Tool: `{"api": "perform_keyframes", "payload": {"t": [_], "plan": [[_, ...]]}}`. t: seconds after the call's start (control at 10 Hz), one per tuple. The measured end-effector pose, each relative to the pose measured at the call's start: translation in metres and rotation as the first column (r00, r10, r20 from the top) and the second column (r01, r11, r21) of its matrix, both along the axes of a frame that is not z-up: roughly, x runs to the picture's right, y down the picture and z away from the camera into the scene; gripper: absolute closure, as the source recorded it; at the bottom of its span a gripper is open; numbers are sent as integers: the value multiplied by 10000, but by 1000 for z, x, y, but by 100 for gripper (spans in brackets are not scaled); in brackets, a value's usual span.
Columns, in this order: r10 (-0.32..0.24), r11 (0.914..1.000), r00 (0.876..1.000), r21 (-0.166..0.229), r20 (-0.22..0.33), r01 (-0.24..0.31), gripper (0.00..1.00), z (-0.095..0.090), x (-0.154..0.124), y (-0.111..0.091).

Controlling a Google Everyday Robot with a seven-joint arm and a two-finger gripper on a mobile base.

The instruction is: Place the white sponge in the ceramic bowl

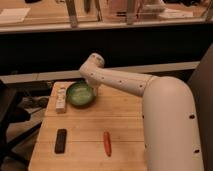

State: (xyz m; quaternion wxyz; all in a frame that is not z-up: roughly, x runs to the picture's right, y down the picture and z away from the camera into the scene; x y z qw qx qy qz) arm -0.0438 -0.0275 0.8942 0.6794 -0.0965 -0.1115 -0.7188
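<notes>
Camera view looks down on a light wooden desk [125, 120] whose boards run from left to right. The robot's white arm [165, 105] fills the right side of the scene. It rises from the lower right, reaches leftward over the desk to a rounded joint [93, 62], and bends downward from there. At its end the gripper [94, 90] hangs at the right rim of the ceramic bowl [79, 95], by the edge and not over the middle. Its jaws are closed together, with no object to be made out between them. Whether they touch the rim cannot be told.

The bowl, round and glossy green with a paler inside, sits on the back left part of the desk. The white sponge [61, 99], an oblong pale block, lies on the desk just beside the bowl's left side, outside it, with its long side pointing away from the camera.

Nearer the front edge lies a black rectangular object [60, 140]. To its right, well apart from it, is an orange carrot [106, 143]. Both lie lengthwise front to back. Behind the desk stands a dark panel [150, 45] under a pale shelf [40, 20].
</notes>
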Motion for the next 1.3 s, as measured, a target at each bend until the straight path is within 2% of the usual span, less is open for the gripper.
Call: {"api": "perform_keyframes", "payload": {"t": [1.3], "plan": [[-716, 9973, 9966, 173, 404, 710, 97, -1, -5, -5]]}}
